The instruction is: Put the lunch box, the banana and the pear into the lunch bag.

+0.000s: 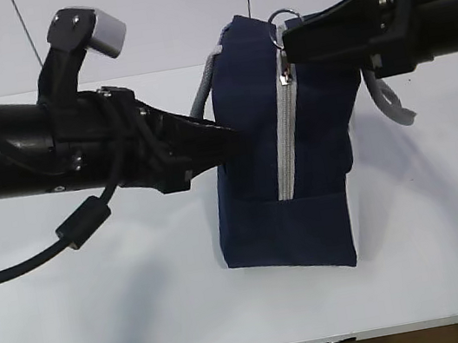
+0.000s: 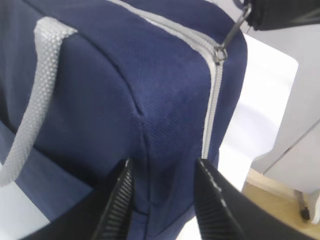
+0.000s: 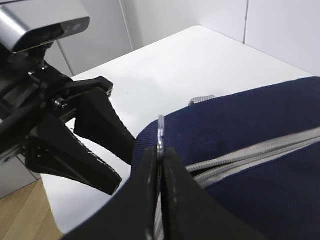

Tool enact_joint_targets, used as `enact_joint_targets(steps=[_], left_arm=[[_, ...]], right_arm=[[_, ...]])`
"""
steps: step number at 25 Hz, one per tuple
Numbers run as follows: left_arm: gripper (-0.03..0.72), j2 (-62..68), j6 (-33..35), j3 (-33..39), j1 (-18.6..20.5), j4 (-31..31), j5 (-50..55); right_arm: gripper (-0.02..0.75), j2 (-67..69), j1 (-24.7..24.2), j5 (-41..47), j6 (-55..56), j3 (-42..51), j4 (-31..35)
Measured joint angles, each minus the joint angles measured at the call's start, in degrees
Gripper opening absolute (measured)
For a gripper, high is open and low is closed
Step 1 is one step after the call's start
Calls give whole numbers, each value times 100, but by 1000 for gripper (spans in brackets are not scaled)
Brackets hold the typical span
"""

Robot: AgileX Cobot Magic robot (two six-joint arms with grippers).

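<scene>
The navy lunch bag [image 1: 265,174] stands on the white table, with its grey zipper [image 1: 286,144] running down the side that faces me. My left gripper [image 1: 228,136] is open at the bag's left end. In the left wrist view its jaws [image 2: 164,167] straddle a creased fold of the bag [image 2: 150,75]. My right gripper [image 1: 288,38] is shut on the zipper's ring pull [image 1: 284,14] at the bag's top. In the right wrist view the gripper [image 3: 161,152] clamps the ring [image 3: 161,131] above the bag [image 3: 250,120]. The lunch box, banana and pear are out of view.
A grey strap handle [image 1: 203,96] hangs at the bag's left and another [image 1: 392,104] at its right. The table's front edge [image 1: 328,341] runs close below the bag. A black cable [image 1: 79,223] loops under my left arm.
</scene>
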Motion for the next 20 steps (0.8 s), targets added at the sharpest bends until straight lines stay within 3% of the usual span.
enact_joint_targets(steps=[4, 11, 20], left_arm=[[312, 0, 188, 4, 69, -20, 0], [312, 144, 271, 4, 519, -34, 519], [314, 537, 355, 4, 552, -43, 1192]], right_arm=[[6, 0, 0, 49, 0, 0, 0], [6, 0, 0, 89, 0, 0, -10], [6, 0, 0, 116, 0, 0, -21]])
